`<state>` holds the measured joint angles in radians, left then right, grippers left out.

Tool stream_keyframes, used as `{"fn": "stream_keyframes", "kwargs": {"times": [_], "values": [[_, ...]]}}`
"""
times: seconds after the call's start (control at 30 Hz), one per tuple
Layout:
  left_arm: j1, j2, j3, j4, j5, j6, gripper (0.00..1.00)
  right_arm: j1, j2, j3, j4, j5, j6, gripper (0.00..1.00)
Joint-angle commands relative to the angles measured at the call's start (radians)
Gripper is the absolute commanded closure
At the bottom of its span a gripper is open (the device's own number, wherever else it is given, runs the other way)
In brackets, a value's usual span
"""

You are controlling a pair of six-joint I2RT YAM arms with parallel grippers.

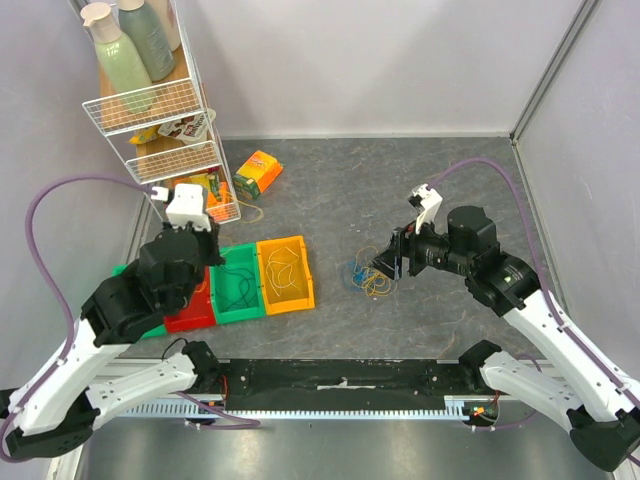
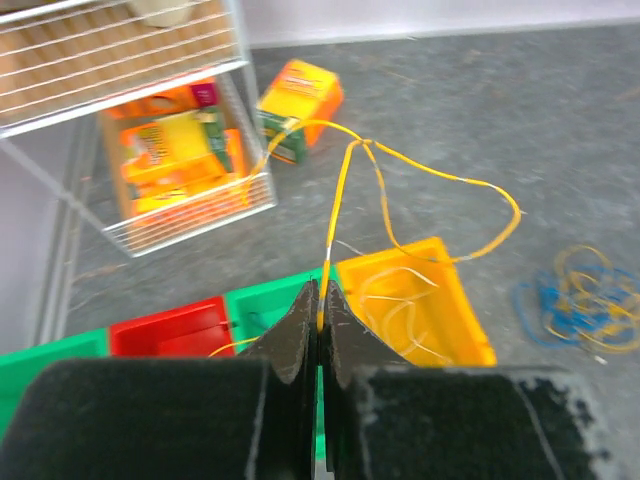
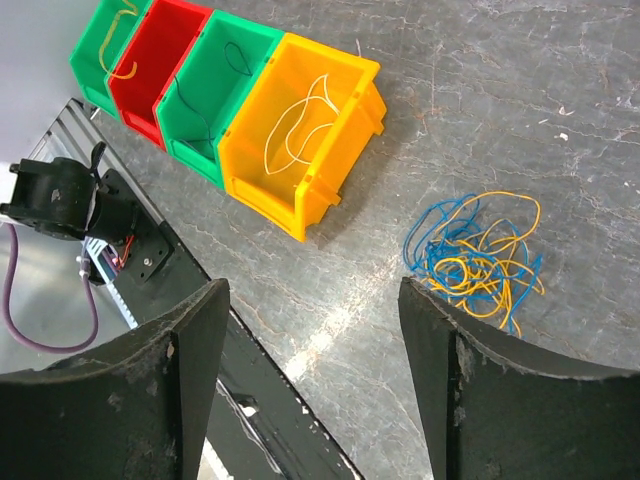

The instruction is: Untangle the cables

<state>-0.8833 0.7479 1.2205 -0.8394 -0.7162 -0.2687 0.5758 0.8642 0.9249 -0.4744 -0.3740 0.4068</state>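
Grey stone-patterned tabletop (image 1: 330,200) holds the tangled bunch of thin blue and yellow wire loops (image 3: 480,255), at three o'clock from the yellow plastic bin (image 1: 284,273). The left gripper (image 2: 320,298) pinches one thin yellow wire (image 2: 345,200); lower it well into the red bin before releasing. The right gripper (image 3: 310,295) gapes wide and empty; it should take a single outer strand.

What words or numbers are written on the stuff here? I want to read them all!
Nothing here can be read for sure.
Orange and green box on the table: it has print, too blurred to read.
Packets in the wire rack: colourful labels, too blurred to read.
Bottles on the top shelf: no writing shows.
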Motion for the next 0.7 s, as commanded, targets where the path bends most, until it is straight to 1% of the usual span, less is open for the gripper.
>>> {"fn": "stream_keyframes", "kwargs": {"times": [0.0, 0.07, 0.13, 0.17, 0.2, 0.27, 0.33, 0.37, 0.43, 0.47, 0.57, 0.6, 0.67], "values": [[0.014, -0.067, -0.064, 0.085, -0.264, 0.083, 0.98, -0.001, -0.016, -0.006, 0.057, -0.028, -0.023, 0.24], [0.03, -0.059, -0.087, 0.101, -0.296, 0.098, 0.98, -0.001, -0.017, -0.014, 0.056, -0.035, -0.025, 0.24], [0.081, -0.042, -0.11, 0.121, -0.254, 0.109, 0.98, -0.001, -0.019, -0.02, 0.056, -0.034, -0.028, 0.24], [0.134, -0.029, -0.122, 0.135, -0.209, 0.114, 0.98, -0.001, -0.019, -0.023, 0.056, -0.037, -0.028, 0.24], [0.197, -0.01, -0.136, 0.147, -0.134, 0.117, 0.98, -0.001, -0.021, -0.026, 0.057, -0.039, -0.029, 0.24], [0.393, 0.021, -0.167, 0.187, 0.04, 0.109, 0.98, -0.001, -0.027, -0.031, 0.056, -0.042, -0.034, 0.24], [0.563, 0.039, -0.197, 0.21, 0.176, 0.076, 0.98, -0.001, -0.036, -0.032, 0.053, -0.04, -0.039, 0.24], [0.625, 0.036, -0.216, 0.221, 0.22, 0.057, 0.98, -0.001, -0.039, -0.031, 0.043, -0.037, -0.042, 0.24], [0.728, 0.024, -0.255, 0.244, 0.259, 0.028, 0.98, -0.001, -0.053, -0.023, 0.02, -0.028, -0.051, 0.24], [0.759, 0.019, -0.281, 0.255, 0.261, 0.022, 0.98, -0.001, -0.057, -0.018, 0.013, -0.026, -0.056, 0.23], [0.811, 0.018, -0.334, 0.252, 0.193, -0.045, 0.98, -0.001, -0.068, -0.012, 0.002, -0.022, -0.062, 0.23], [0.832, 0.018, -0.343, 0.235, 0.187, -0.094, 0.98, -0.001, -0.068, -0.011, 0.0, -0.022, -0.063, 0.23], [0.871, 0.013, -0.361, 0.205, 0.219, -0.183, 0.98, -0.001, -0.065, -0.011, -0.003, -0.026, -0.068, 0.23]]}}
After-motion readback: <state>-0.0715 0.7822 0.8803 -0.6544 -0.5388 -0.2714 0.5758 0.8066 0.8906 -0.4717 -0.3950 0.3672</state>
